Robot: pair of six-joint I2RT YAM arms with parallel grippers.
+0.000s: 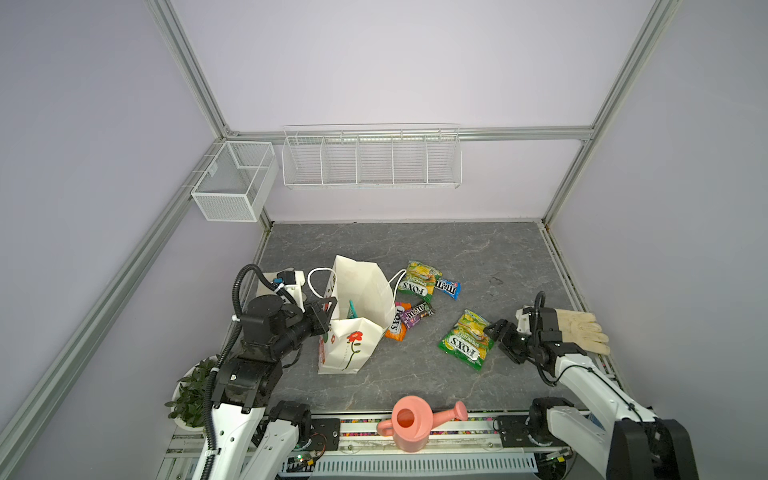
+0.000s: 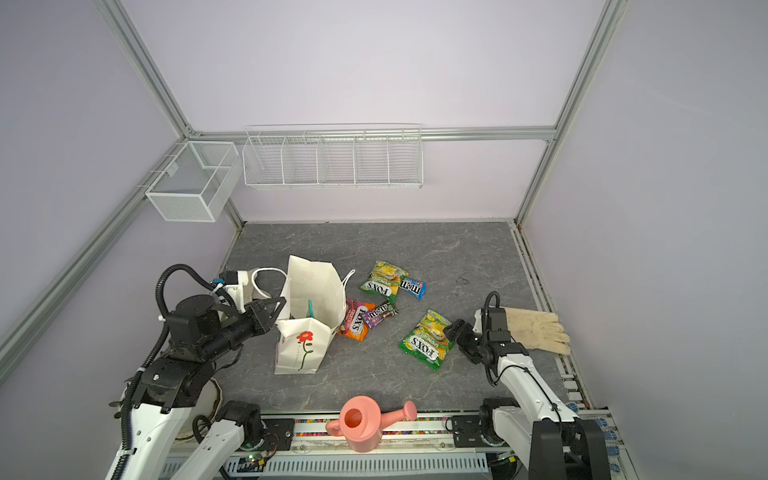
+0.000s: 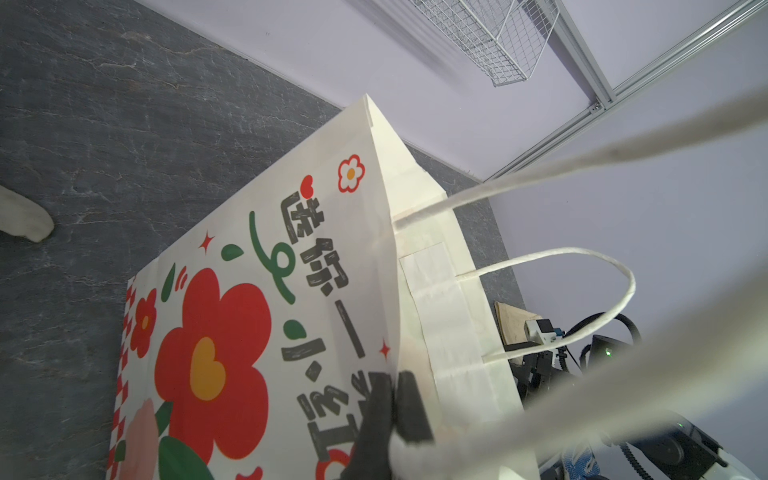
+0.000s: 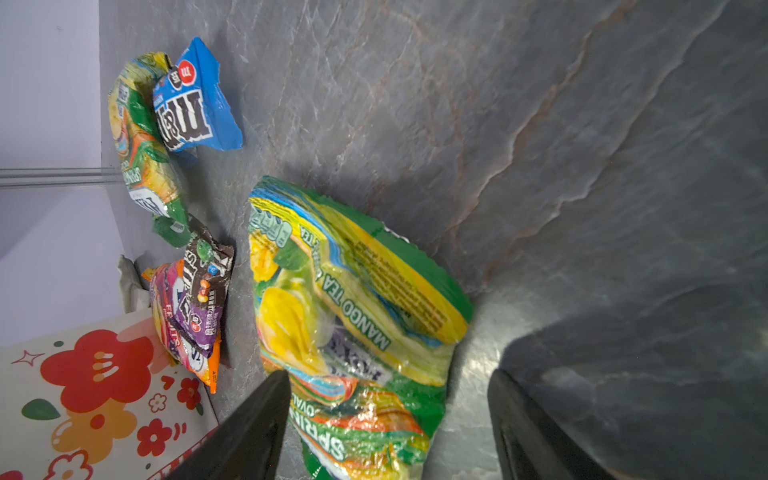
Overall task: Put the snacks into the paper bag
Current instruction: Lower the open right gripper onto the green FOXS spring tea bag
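The paper bag [image 1: 361, 291] stands open at the table's left-middle, with a red flower on its front. My left gripper [image 1: 326, 311] is shut on its near rim, its jaws pinching the paper [image 3: 395, 399]. A teal pack's edge [image 1: 352, 309] shows inside the bag. On the table lie a green-yellow FOX'S bag [image 1: 419, 280], a blue M&M's pack [image 1: 448, 287], an orange-purple FOX'S bag [image 1: 397, 324] and a purple M&M's pack [image 1: 417, 314]. My right gripper [image 4: 388, 376] is open, its fingers on either side of the end of a second green-yellow FOX'S bag [image 4: 353, 299].
Cream gloves [image 1: 582, 328] lie behind the right arm at the table's right edge. A pink watering can [image 1: 411, 424] stands at the front edge. A potted plant [image 1: 193, 390] sits front left. One wire basket hangs on the back wall, another on the left wall.
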